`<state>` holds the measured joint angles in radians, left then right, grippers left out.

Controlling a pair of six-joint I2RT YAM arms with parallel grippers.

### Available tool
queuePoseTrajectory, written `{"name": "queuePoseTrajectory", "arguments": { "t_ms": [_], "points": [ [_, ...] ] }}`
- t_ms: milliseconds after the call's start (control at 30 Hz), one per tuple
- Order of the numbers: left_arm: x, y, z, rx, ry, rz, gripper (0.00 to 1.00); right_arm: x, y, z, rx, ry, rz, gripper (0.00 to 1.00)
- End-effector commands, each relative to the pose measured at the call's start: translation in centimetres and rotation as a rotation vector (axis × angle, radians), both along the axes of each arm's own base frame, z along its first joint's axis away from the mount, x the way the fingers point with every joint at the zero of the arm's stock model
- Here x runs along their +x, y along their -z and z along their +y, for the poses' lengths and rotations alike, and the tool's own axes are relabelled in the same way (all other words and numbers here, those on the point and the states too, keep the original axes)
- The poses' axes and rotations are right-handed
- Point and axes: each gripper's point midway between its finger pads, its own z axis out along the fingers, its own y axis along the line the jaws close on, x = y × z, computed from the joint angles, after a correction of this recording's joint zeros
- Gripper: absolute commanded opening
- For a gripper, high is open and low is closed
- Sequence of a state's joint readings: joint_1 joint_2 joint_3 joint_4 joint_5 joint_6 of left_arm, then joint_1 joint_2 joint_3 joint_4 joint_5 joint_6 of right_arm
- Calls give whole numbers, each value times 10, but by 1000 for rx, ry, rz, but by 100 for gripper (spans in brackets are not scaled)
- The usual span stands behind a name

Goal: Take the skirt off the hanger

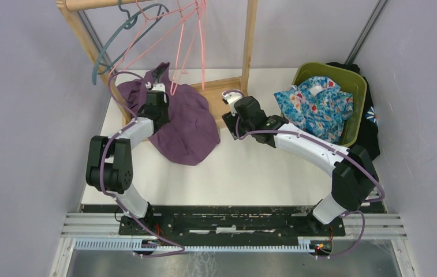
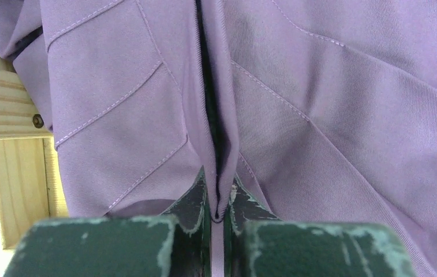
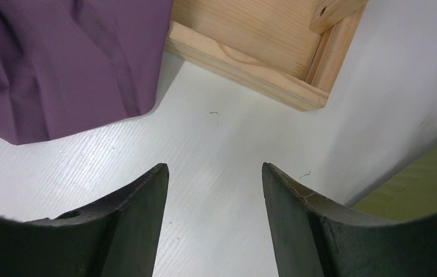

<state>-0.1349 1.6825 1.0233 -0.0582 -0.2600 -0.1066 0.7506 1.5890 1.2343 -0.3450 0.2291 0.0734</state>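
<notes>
The left gripper (image 2: 217, 196) is clenched on a raised fold of the purple skirt (image 1: 184, 124), its fingers (image 2: 190, 205) nearly meeting with only cloth between them. The skirt lies heaped over the left part of the wooden rack's base and its front edge, draped against the rack's left foot. The right gripper (image 3: 215, 173) hangs just before the rack's base, spread wide and holding nothing.

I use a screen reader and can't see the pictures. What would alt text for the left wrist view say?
The left gripper is shut on a pinched fold of purple skirt, which fills nearly the whole view with its stitched seams. A pale wooden frame shows at the left edge, partly covered by the cloth.
</notes>
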Motion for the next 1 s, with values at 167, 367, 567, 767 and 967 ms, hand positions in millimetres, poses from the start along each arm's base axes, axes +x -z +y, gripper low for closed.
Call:
{"name": "queuePoseTrajectory", "arguments": {
  "t_ms": [167, 367, 567, 767, 967],
  "points": [
    [-26, -67, -66, 45, 179, -69, 3, 5, -24, 2, 48, 10, -65, 66],
    [-102, -121, -127, -80, 353, -153, 3, 6, -21, -1, 21, 11, -67, 66],
    [-166, -189, -161, -281, 551, -300, 3, 6, -24, 0, 28, 9, -69, 65],
    [-174, -233, -155, -275, 581, -399, 3, -30, -42, 28, 152, -230, -59, 65],
    [-171, -248, -170, -302, 633, -418, 3, -74, -70, 66, 192, -465, -198, 67]
  ]
}}
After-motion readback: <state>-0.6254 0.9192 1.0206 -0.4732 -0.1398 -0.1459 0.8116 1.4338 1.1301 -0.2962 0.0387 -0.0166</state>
